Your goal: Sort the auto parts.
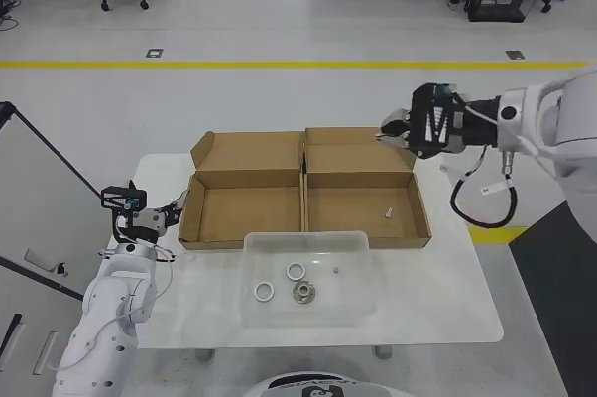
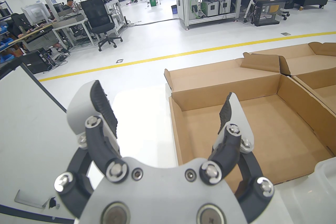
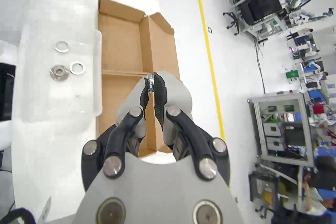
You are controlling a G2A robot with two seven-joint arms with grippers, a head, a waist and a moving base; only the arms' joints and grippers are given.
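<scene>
My right gripper [image 3: 152, 86] is shut on a small threaded bolt [image 3: 150, 83]. It hangs above the far edge of the right cardboard box [image 1: 348, 210], and shows in the top view as my right gripper [image 1: 390, 129]. A bolt [image 1: 388, 210] lies inside that box. The left cardboard box [image 1: 244, 213] holds nothing. My left gripper [image 2: 165, 107] stands open with nothing in it, beside the left box's outer wall [image 2: 174, 125]. A clear plastic tray [image 1: 348, 298] in front of the boxes holds two white rings [image 1: 296, 270] [image 1: 264, 292], a flanged metal part [image 1: 302, 292] and a tiny screw [image 1: 336, 266].
The white table [image 1: 447, 288] has bare room to the right of the tray and in front of the right box. A slanted panel [image 1: 31, 198] stands off the table's left side. The boxes' flaps [image 1: 249, 149] stand up at the back.
</scene>
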